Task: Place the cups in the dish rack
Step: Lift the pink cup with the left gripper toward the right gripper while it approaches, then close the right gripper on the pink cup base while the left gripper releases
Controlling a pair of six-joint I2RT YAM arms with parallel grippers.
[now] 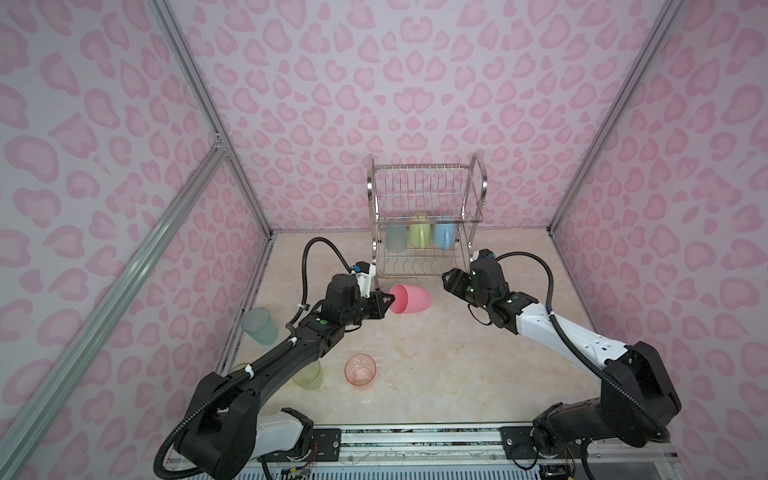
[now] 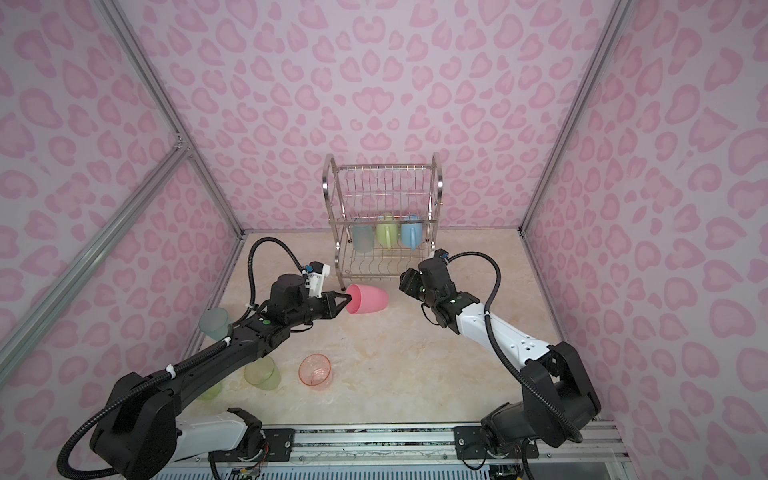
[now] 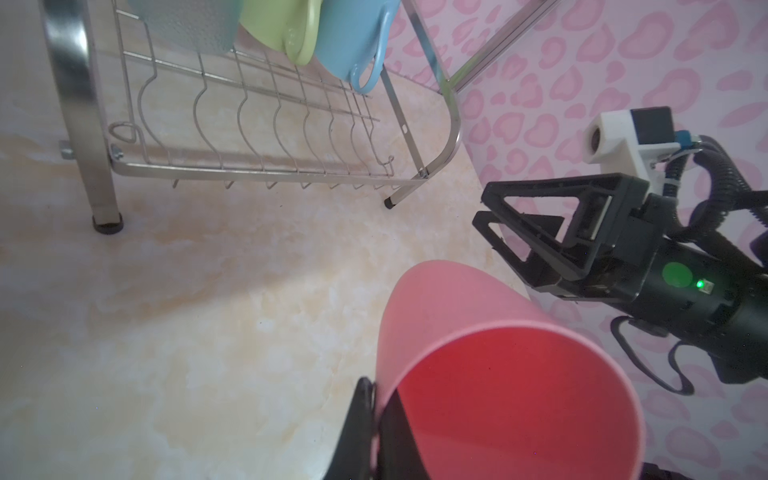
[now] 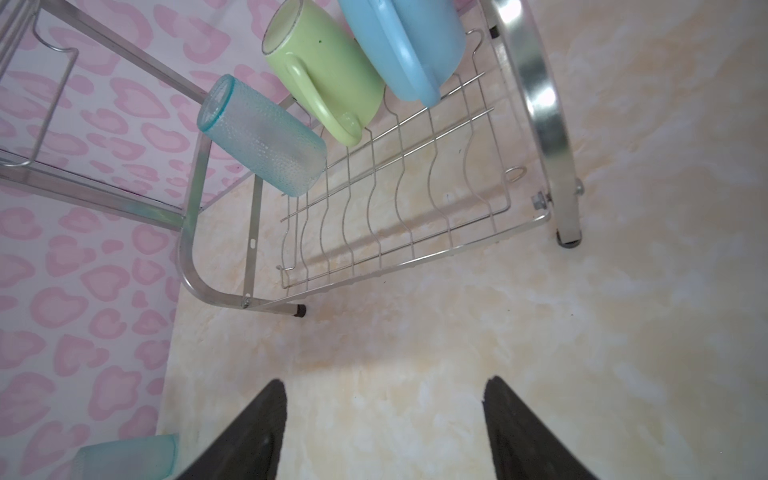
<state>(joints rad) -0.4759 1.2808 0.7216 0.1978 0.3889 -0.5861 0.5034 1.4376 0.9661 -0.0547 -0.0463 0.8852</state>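
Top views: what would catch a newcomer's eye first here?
The pink tumbler stands out, held on its side by the rim in the left gripper, just in front of the dish rack. The shiny rack already carries a pale blue tumbler, a green mug and a blue mug in a row. The right gripper is open and empty near the rack's front right leg.
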